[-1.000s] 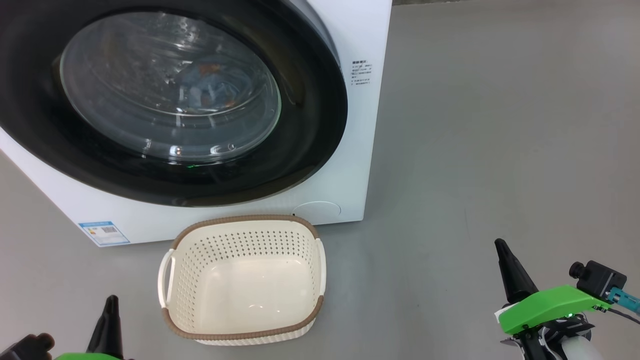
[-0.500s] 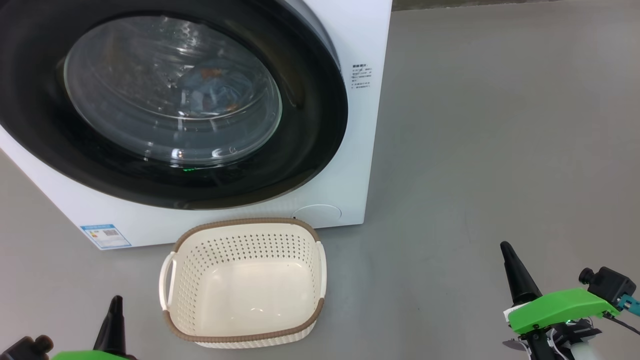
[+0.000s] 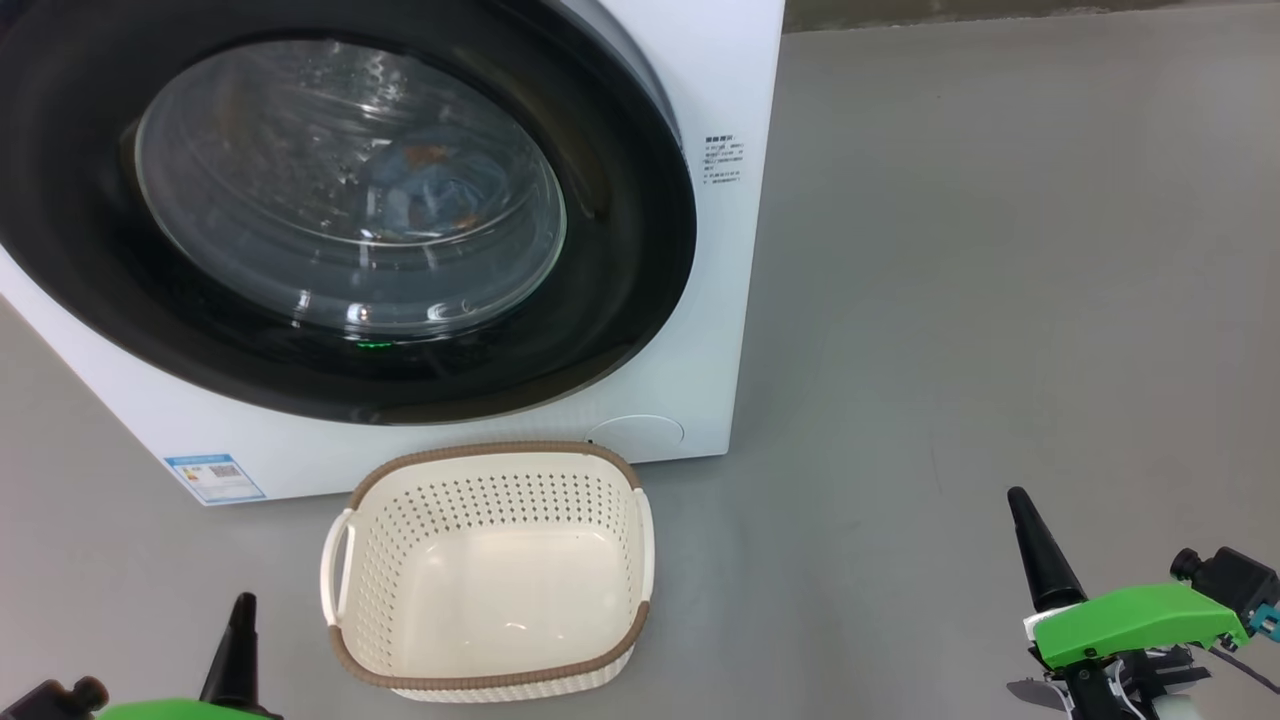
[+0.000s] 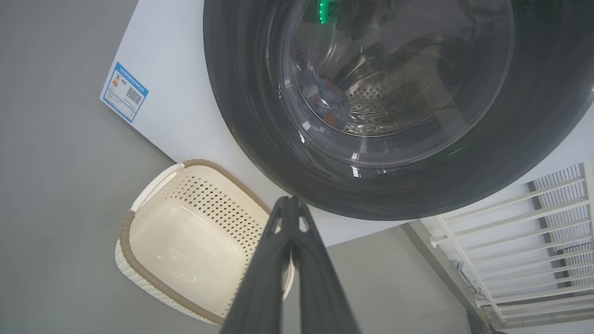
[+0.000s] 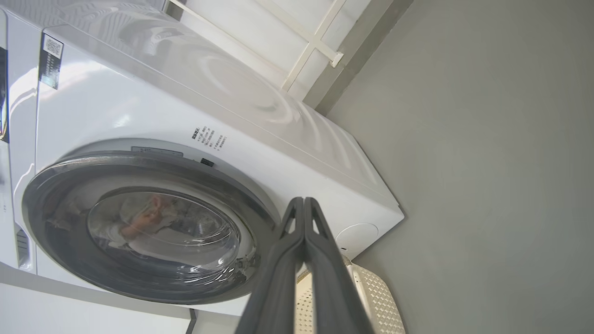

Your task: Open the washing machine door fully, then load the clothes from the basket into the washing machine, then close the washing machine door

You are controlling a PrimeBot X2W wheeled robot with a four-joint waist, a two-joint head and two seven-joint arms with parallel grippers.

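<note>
Camera shifted; washing machine door (image 3: 620,250) stays closed (clothes (image 3: 430,190) inside). Near side: left gripper (image 3: 243,604), right gripper (image 3: 1019,498) pinched shut, empty.

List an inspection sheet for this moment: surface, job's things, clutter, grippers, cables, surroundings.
Surface: smooth grey floor.
Job's things: white washing machine, blue label low on its front.
Job's things: washing machine door shut, flush against the front.
Job's things: clothes seen through the glass, inside the drum.
Job's things: basket on the floor in front of the machine, no garment in it.
Clutter: nothing seen.
Grippers: left gripper fingers shut, holding nothing, apart from the basket.
Grippers: right gripper fingers shut, holding nothing, over the floor.
Cables: thin dark cable by the right wrist camera.
Surroundings: white railing beside the machine.
</note>
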